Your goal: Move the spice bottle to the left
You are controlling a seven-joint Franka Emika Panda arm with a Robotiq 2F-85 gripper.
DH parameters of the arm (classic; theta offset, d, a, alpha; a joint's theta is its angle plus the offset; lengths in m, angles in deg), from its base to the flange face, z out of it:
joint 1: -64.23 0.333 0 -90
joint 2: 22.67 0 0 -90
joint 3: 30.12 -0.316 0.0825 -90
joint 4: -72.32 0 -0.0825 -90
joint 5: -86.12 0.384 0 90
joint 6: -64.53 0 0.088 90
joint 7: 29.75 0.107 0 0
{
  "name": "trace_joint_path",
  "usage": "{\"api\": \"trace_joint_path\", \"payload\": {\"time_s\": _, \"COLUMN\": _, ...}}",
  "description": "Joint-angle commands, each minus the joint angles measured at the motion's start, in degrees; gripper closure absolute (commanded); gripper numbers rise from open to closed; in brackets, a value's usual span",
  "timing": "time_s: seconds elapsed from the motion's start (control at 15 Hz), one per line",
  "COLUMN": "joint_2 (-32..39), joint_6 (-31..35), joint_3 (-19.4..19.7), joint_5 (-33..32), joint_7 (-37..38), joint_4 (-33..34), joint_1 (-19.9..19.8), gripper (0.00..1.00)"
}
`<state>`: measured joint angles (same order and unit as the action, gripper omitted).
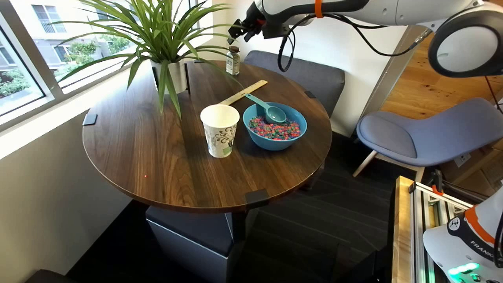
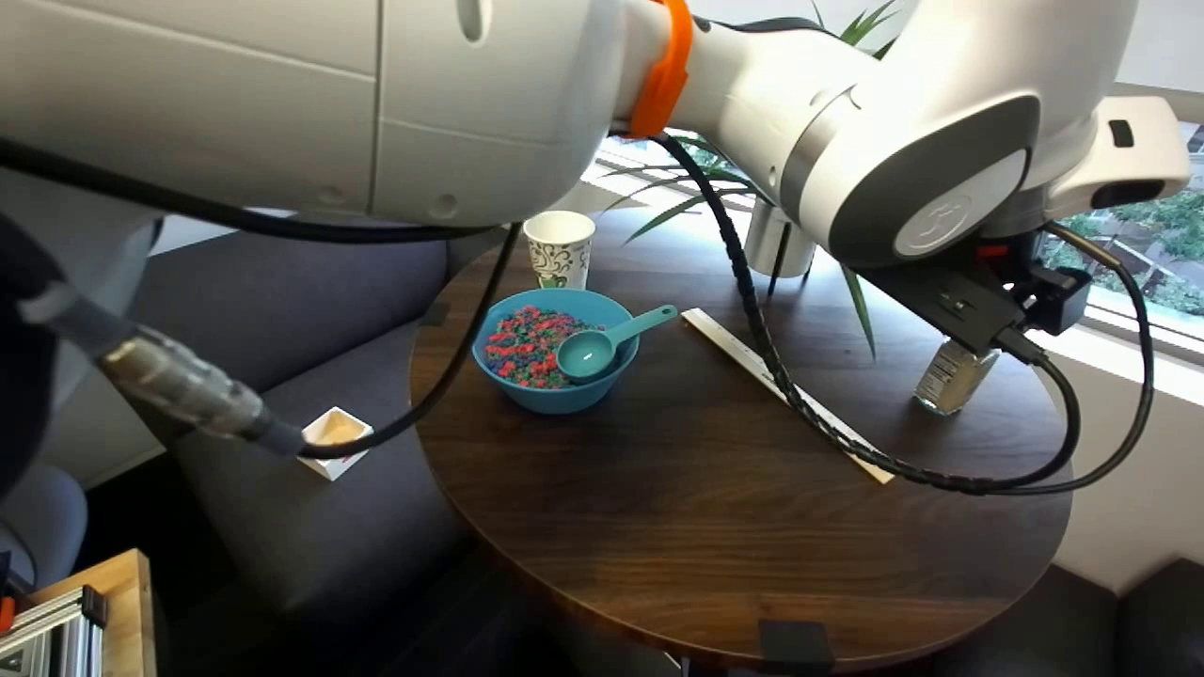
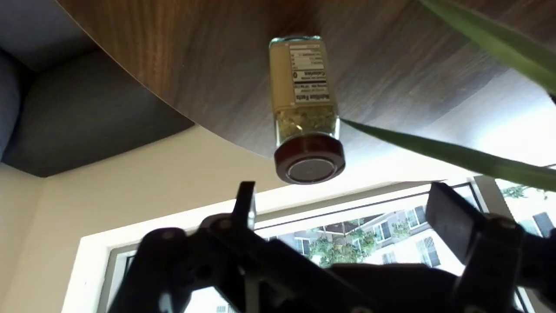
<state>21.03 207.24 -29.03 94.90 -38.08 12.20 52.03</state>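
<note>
The spice bottle [image 1: 232,63] stands upright near the table's far edge, with a pale yellowish body, a label and a dark brown cap. In an exterior view its lower part [image 2: 950,378] shows below the wrist, which hides its cap. In the wrist view the bottle [image 3: 302,82] appears upside down, its cap towards the jaws. My gripper [image 1: 239,38] is open and empty, just above the cap in that exterior view. In the wrist view the gripper's fingers [image 3: 342,190] are wide apart, the bottle's cap beyond them and nearer the left finger; nothing is between them.
A potted plant [image 1: 171,76] stands by the window; its leaves [image 3: 447,154] reach close to the bottle. A ruler [image 1: 244,92], a paper cup [image 1: 220,133] and a blue bowl [image 1: 271,143] with a scoop [image 1: 275,114] are on the round table [image 1: 165,165].
</note>
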Motion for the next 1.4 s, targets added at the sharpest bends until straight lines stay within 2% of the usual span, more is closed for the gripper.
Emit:
{"api": "trace_joint_path", "payload": {"time_s": 0.0, "joint_2": 7.4, "joint_6": -3.2, "joint_3": -0.2, "joint_5": -1.7, "joint_7": 0.6, "joint_4": 11.3, "joint_1": 0.1, "gripper": 0.0}}
{"api": "trace_joint_path", "payload": {"time_s": 0.33, "joint_2": 11.5, "joint_6": -10.1, "joint_3": 0.7, "joint_5": -3.8, "joint_7": 1.7, "joint_4": 18.0, "joint_1": 0.4, "gripper": 0.0}}
{"api": "trace_joint_path", "payload": {"time_s": 0.67, "joint_2": 14.5, "joint_6": -12.9, "joint_3": 1.7, "joint_5": -4.4, "joint_7": 1.6, "joint_4": 22.1, "joint_1": 0.8, "gripper": 0.0}}
{"api": "trace_joint_path", "payload": {"time_s": 0.87, "joint_2": 16.3, "joint_6": -12.4, "joint_3": 1.8, "joint_5": -4.5, "joint_7": 1.5, "joint_4": 23.8, "joint_1": 0.9, "gripper": 0.01}}
{"api": "trace_joint_path", "payload": {"time_s": 0.93, "joint_2": 16.8, "joint_6": -12.2, "joint_3": 1.9, "joint_5": -4.5, "joint_7": 1.8, "joint_4": 24.3, "joint_1": 1.1, "gripper": 0.16}}
{"api": "trace_joint_path", "payload": {"time_s": 1.0, "joint_2": 17.2, "joint_6": -12.3, "joint_3": 2.1, "joint_5": -4.6, "joint_7": 2.0, "joint_4": 24.7, "joint_1": 1.2, "gripper": 0.26}}
{"api": "trace_joint_path", "payload": {"time_s": 1.13, "joint_2": 17.8, "joint_6": -12.2, "joint_3": 2.4, "joint_5": -4.9, "joint_7": 2.2, "joint_4": 25.5, "joint_1": 1.3, "gripper": 0.38}}
{"api": "trace_joint_path", "payload": {"time_s": 1.33, "joint_2": 18.0, "joint_6": -12.5, "joint_3": 3.0, "joint_5": -5.2, "joint_7": 2.7, "joint_4": 26.2, "joint_1": 1.4, "gripper": 0.63}}
